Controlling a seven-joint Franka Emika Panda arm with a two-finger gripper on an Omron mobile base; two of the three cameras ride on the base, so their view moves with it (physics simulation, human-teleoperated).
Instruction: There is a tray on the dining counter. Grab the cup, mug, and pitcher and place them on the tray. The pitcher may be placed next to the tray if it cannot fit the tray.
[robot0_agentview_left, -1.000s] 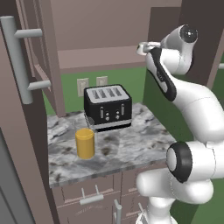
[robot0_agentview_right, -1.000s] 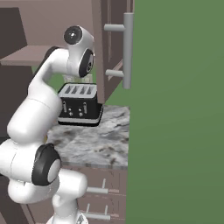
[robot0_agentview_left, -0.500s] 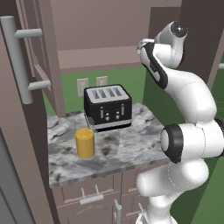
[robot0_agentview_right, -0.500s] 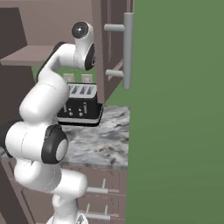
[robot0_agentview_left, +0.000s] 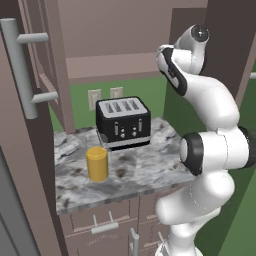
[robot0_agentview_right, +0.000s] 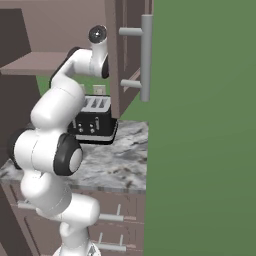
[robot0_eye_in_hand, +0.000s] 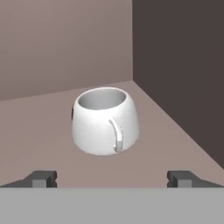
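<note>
One mug (robot0_eye_in_hand: 105, 121), one pitcher (robot0_agentview_left: 97, 163)

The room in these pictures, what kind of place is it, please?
Most likely a kitchen, a rendered one. A black toaster stands on a small marbled counter with drawers below, wall sockets sit behind it, and a white mug stands on a cabinet shelf.

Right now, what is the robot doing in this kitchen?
The arm is raised toward a cabinet shelf, where a white mug stands upright with its handle facing the camera. The end effector is open, pointed at the mug and short of it, so nothing is held yet. Below, the yellow pitcher stands on the small counter in front of a black toaster, untouched.
</note>
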